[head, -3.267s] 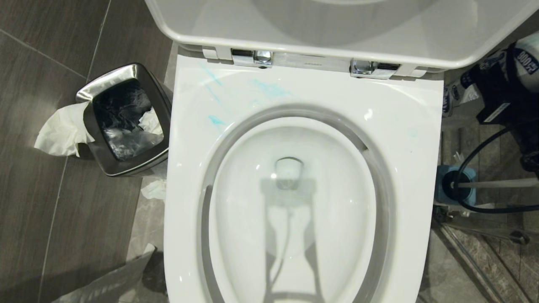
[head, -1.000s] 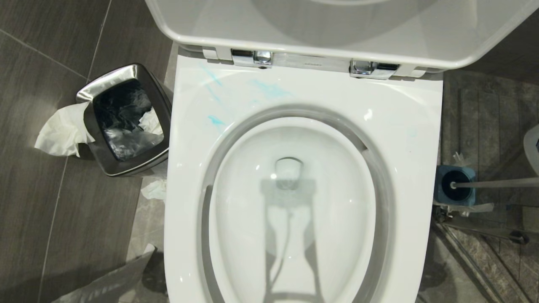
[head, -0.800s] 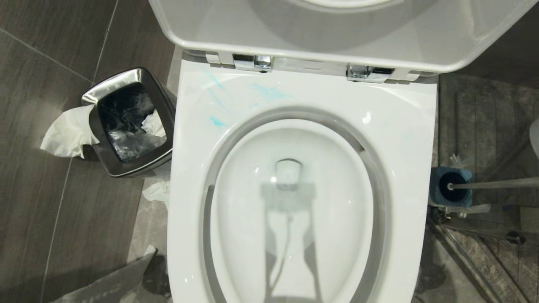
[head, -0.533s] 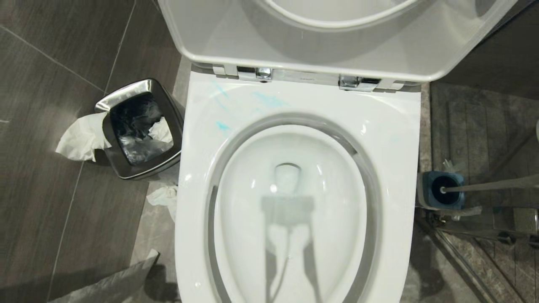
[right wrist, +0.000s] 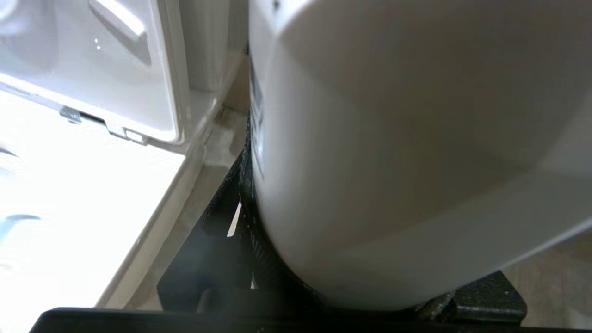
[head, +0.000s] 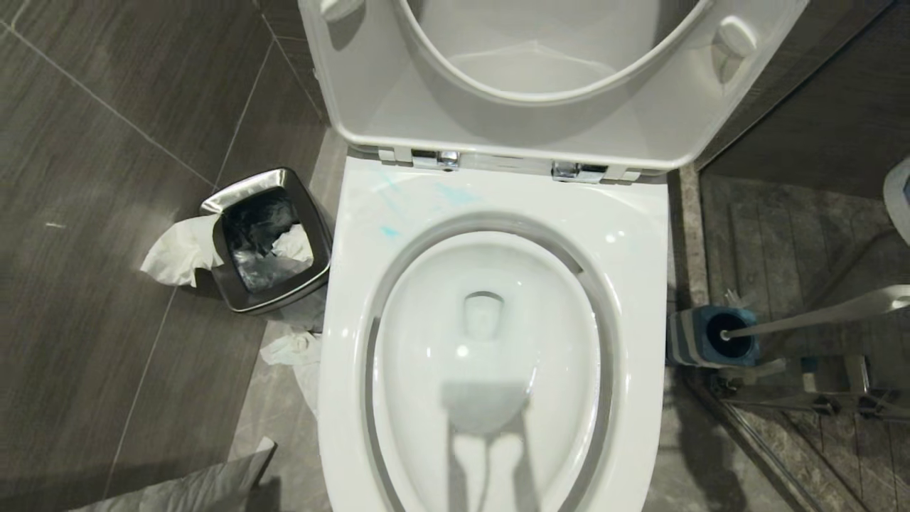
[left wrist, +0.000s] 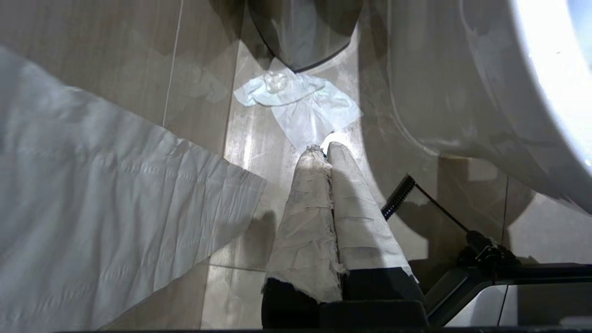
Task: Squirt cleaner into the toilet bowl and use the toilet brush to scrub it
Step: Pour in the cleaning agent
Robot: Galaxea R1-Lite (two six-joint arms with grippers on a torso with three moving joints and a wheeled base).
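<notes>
The toilet bowl (head: 547,306) fills the middle of the head view, its seat and lid (head: 540,135) raised. Blue smears (head: 387,231) mark the rim at the back left. The toilet brush (head: 817,314) stands in its blue holder (head: 700,338) on the floor to the right, handle leaning right. My right gripper (right wrist: 360,259) is shut on the cleaner (right wrist: 393,138), a white bottle filling the right wrist view; its edge (head: 898,195) shows at the far right of the head view. My left gripper (left wrist: 325,149) is shut and empty, low beside the toilet.
A steel bin (head: 220,206) with tissue hanging out stands left of the toilet. Crumpled tissue (head: 291,348) lies between them, and a paper sheet (head: 178,491) lies on the floor at the near left. A metal floor rail (head: 782,441) runs at the near right.
The head camera has pulled back and up, so the whole scene sits lower and smaller and more of the lid shows. My right arm, earlier over the brush holder, has left the head view.
</notes>
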